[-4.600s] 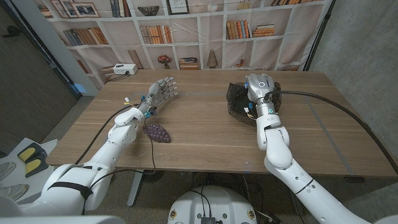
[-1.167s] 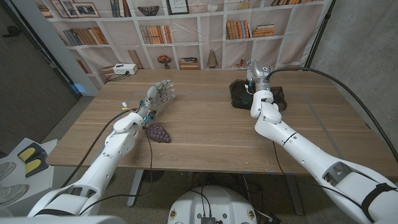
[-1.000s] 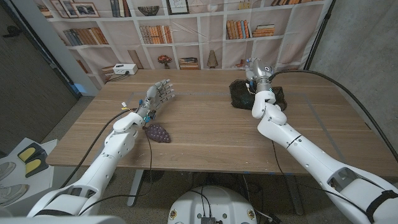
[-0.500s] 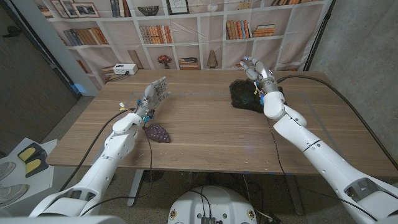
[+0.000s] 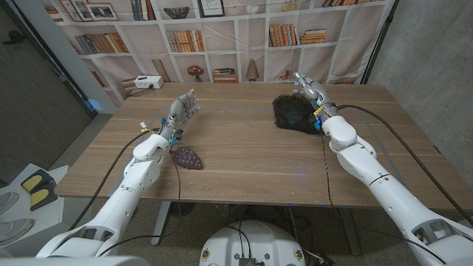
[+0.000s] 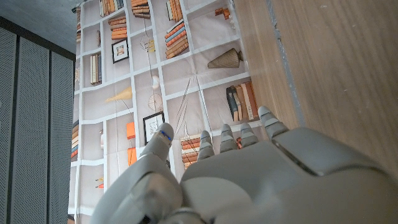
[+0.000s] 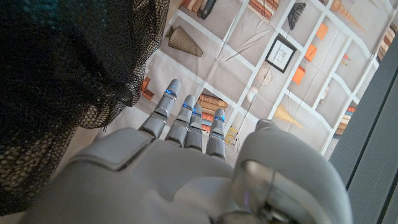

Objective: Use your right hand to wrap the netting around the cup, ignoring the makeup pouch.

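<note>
A dark bundle of black netting (image 5: pixel 295 114) sits at the table's far right; the cup under it is hidden by the mesh. My right hand (image 5: pixel 312 93) stands just to the right of the bundle, fingers apart and holding nothing. In the right wrist view the netting (image 7: pixel 62 74) hangs close beside the hand (image 7: pixel 186 168), whose fingers point past it toward the backdrop. My left hand (image 5: pixel 182 111) is raised over the table's far left, fingers spread and empty. The left wrist view has that hand (image 6: pixel 249 174) against the backdrop.
A small purple patterned makeup pouch (image 5: pixel 187 158) lies on the table (image 5: pixel 244 162) near my left forearm. A white box (image 5: pixel 148 82) stands at the far left edge. A bookshelf backdrop (image 5: pixel 222 37) runs behind the table.
My right hand let go of the netting and moved off to the bundle's right side, fingers now spread. The netting now lies bunched over the cup. The left hand turned slightly.
</note>
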